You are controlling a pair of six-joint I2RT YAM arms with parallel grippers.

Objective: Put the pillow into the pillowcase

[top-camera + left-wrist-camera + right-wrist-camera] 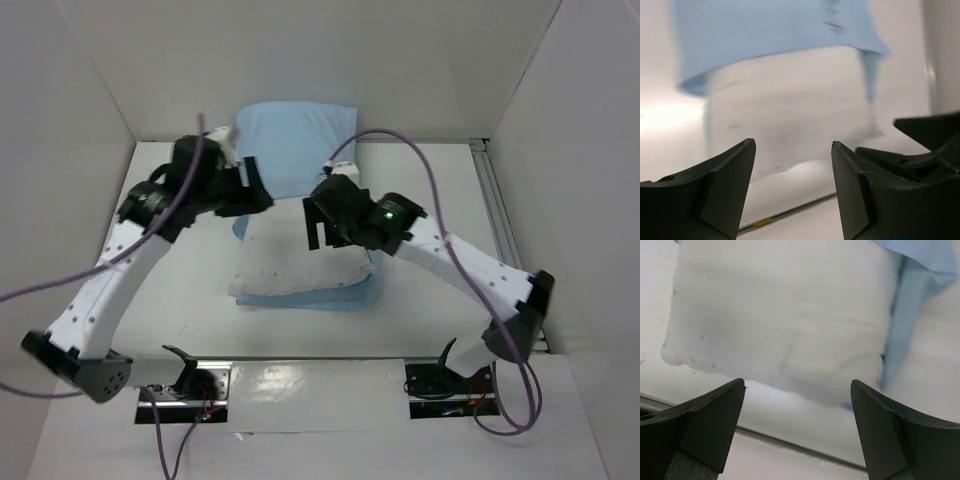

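Note:
The white pillow (290,265) lies in the middle of the table with its far end inside the light blue pillowcase (295,140). A strip of the case also shows under its near right edge. My left gripper (255,190) hovers open over the pillow's far left corner, holding nothing. My right gripper (315,228) hangs open over the pillow's top, also holding nothing. In the left wrist view the pillowcase (775,30) covers the top of the pillow (790,125), beyond my left gripper (792,150). In the right wrist view the pillow (780,315) lies beyond my right gripper (797,387), with the pillowcase (910,330) along its right side.
White walls close in the table at the back and on both sides. A metal rail (497,215) runs along the right edge. Purple cables (430,180) loop over both arms. The arm bases (190,385) stand at the near edge.

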